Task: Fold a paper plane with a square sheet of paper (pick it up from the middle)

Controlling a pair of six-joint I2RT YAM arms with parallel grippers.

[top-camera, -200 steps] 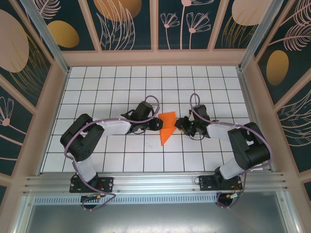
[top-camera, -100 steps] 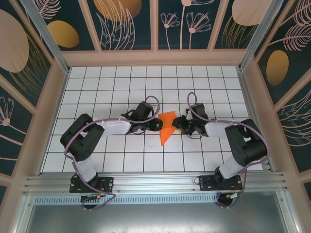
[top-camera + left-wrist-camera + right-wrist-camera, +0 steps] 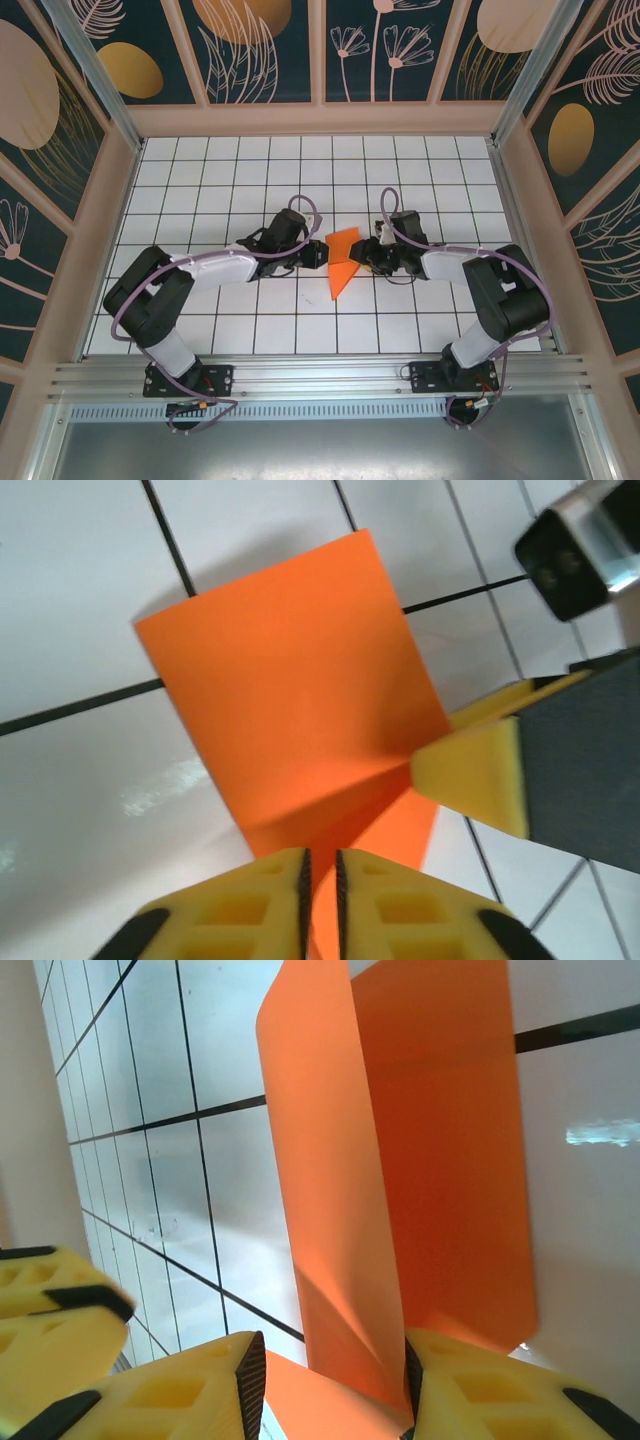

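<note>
The square sheet of paper (image 3: 343, 262) is bright orange and folded into a dart shape, its tip pointing toward the near edge. It lies mid-table with its upper flaps lifted. My left gripper (image 3: 325, 256) is at its left edge. In the left wrist view the yellow jaws (image 3: 320, 858) stand nearly together with a small gap still open between them. My right gripper (image 3: 366, 258) is at the paper's right edge. In the right wrist view it (image 3: 335, 1360) is open, and a raised flap (image 3: 340, 1210) stands between its fingers, against the right pad.
The white gridded table (image 3: 250, 170) is walled in by a wooden frame with dark floral panels. A metal rail (image 3: 320, 375) runs along the near edge. One right-gripper finger (image 3: 480, 775) shows in the left wrist view, close to the paper.
My left gripper's jaws have narrowed at the paper's left edge and the left arm has drawn back. The right gripper has moved left onto the paper and opened slightly.
</note>
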